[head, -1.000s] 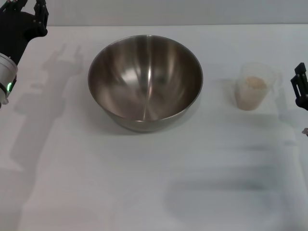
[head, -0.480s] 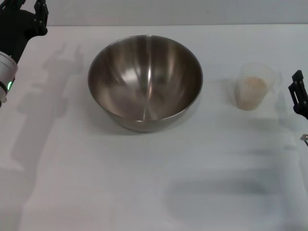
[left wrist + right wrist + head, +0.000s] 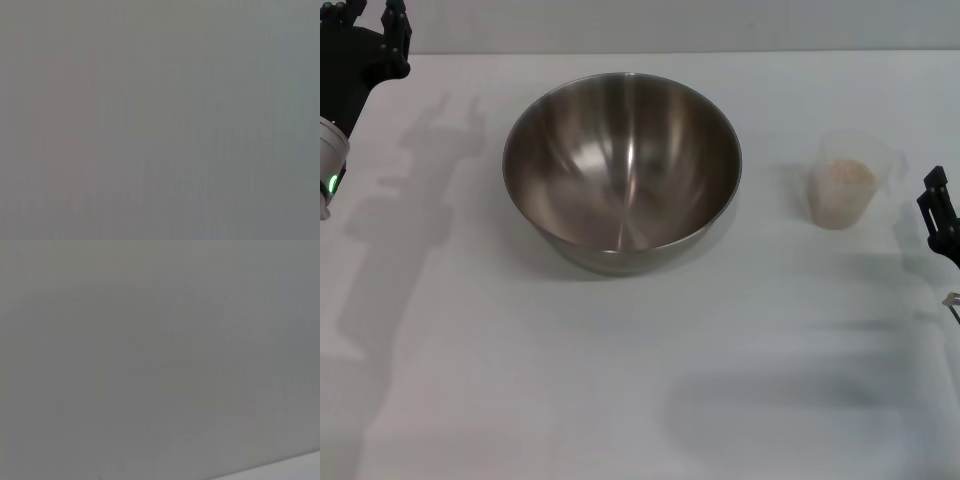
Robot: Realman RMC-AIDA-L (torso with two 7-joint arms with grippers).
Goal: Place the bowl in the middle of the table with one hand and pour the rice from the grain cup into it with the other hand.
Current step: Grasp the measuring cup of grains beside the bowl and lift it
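Surface: broad plain white table point(image 3: 620, 380) against a grey back wall.

Left gripper point(image 3: 365, 20), black, at the far left corner: fingers spread apart, holding nothing, well apart from the bowl.

Right gripper point(image 3: 942, 215), black, at the right edge near the cup: fingers open.

Large round stainless-steel bowl point(image 3: 621, 170), mid-table, upright, inside bare.

Small clear plastic grain cup point(image 3: 847, 182), upright, right of the bowl, holding pale beige rice point(image 3: 848, 172).
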